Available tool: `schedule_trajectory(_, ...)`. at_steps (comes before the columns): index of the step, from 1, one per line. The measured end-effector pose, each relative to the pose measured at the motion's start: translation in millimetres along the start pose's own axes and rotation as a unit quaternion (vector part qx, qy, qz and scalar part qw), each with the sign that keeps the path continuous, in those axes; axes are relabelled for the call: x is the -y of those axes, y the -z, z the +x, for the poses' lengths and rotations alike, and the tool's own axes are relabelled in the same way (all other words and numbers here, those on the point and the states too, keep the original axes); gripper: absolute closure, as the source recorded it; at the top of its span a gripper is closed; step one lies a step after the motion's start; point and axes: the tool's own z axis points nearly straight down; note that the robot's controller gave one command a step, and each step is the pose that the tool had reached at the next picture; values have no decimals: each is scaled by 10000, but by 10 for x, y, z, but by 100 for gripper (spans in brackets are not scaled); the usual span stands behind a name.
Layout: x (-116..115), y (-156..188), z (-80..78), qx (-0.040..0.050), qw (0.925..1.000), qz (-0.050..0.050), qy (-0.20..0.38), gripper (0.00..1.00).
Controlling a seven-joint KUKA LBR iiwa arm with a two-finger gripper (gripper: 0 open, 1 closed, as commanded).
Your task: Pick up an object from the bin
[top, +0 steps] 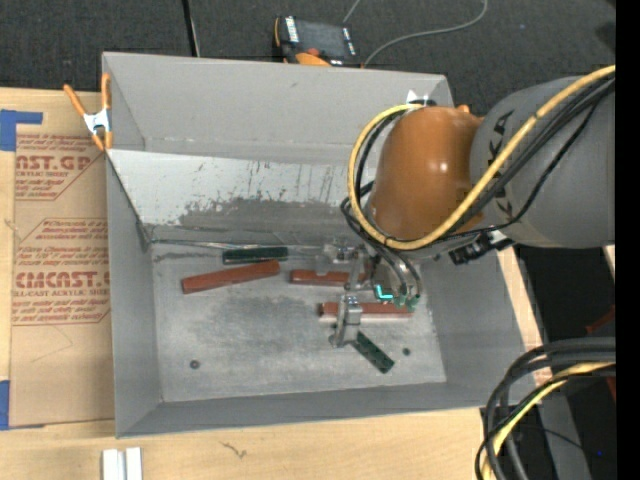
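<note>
Grey metal bin (130,268), with the end effector (347,326) down low over the right side of its floor. It sits at the left end of a reddish-brown stick (378,309) lying flat, with a dark green bar (377,354) just beside it. I can't tell whether it is spread or closed.

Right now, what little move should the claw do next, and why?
Probably ease straight down a little. The claw sits over the left end of a reddish-brown stick near the right side of the bin, and a small dark green stick lies just beside it, so going straight down should keep it on the red one.
</note>
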Motion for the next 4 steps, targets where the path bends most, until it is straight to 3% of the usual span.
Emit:
schedule_trajectory(1, 896, -1076, -473, 20, 9994, 7, -340, 0)
schedule_trajectory(2, 867, -1042, -478, 39, 9995, 3, -319, 100)
schedule_trajectory(3, 949, 20, -589, 87, 9993, 5, -351, 100)
schedule_trajectory(4, 893, 534, -588, 73, 9992, 0, -388, 100)
